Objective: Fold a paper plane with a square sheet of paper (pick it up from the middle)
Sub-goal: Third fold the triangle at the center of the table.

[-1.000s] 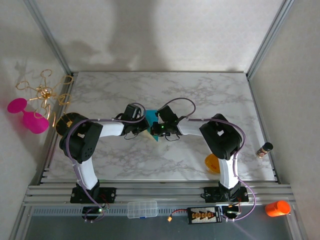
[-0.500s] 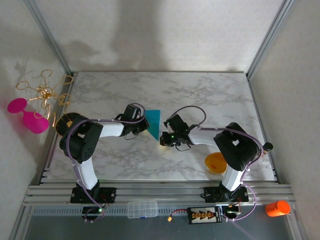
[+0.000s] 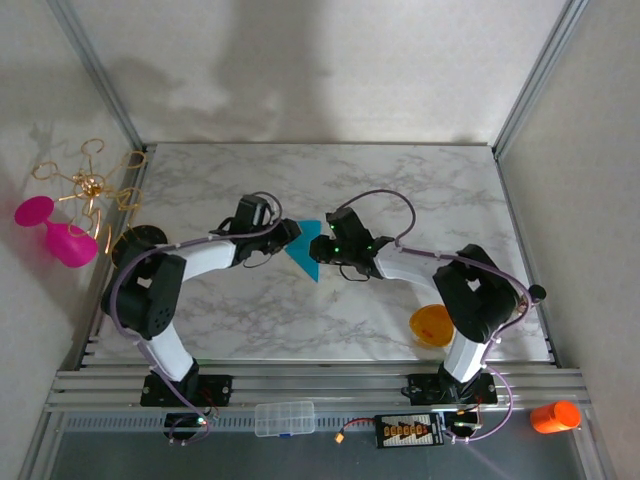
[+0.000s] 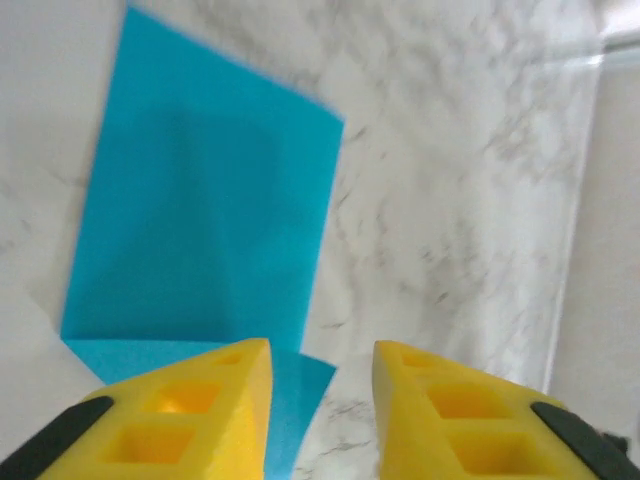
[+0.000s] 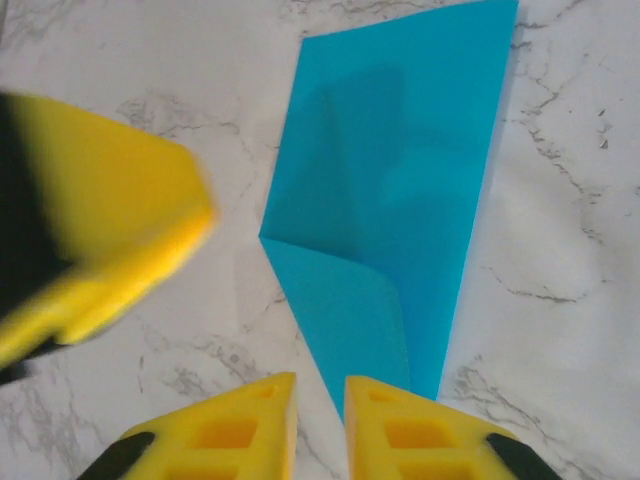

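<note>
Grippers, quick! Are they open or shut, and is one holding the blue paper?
Left gripper: open, holding nothing.
Right gripper: slightly open, holding nothing.
The paper lies on the table.

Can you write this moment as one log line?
teal paper: partly folded, lying on marble table | left end effector: open, empty | right end effector: slightly open, empty
</note>
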Controlling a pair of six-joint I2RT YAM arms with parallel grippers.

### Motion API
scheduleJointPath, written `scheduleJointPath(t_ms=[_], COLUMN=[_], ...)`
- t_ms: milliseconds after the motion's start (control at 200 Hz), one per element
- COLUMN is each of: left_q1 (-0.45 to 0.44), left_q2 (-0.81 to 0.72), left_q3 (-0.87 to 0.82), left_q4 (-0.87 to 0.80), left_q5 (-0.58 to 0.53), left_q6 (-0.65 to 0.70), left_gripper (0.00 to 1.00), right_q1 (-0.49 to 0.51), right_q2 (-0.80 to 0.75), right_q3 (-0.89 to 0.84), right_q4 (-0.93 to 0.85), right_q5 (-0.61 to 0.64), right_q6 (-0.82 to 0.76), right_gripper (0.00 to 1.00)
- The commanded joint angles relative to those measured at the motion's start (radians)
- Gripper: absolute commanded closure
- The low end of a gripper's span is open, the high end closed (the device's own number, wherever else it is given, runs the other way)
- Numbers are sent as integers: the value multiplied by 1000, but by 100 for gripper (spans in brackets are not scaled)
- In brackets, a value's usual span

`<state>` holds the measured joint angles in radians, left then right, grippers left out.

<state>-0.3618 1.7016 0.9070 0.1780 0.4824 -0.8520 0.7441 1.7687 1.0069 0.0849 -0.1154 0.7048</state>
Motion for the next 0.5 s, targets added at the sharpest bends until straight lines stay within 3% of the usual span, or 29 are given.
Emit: scheduleJointPath(t_ms=[0, 185, 310, 491], left_q1=[48, 86, 87, 84], left_q2=[-64, -85, -56, 2], left_q3=[-44, -106, -127, -104], left_q4=[6, 18, 60, 96], left_q5=[5, 19, 46, 82], left_q6=[-26, -18, -42, -83], left_gripper=[59, 50, 44, 44], right_q1=[2, -3, -7, -11], right_q2=[62, 149, 208, 258], right_q3=[66, 146, 196, 200], right_q4=[18, -14, -102, -85], right_q5=[-5, 0, 108, 95], right_q6=[1, -5, 42, 69], right_gripper=[82, 82, 79, 77])
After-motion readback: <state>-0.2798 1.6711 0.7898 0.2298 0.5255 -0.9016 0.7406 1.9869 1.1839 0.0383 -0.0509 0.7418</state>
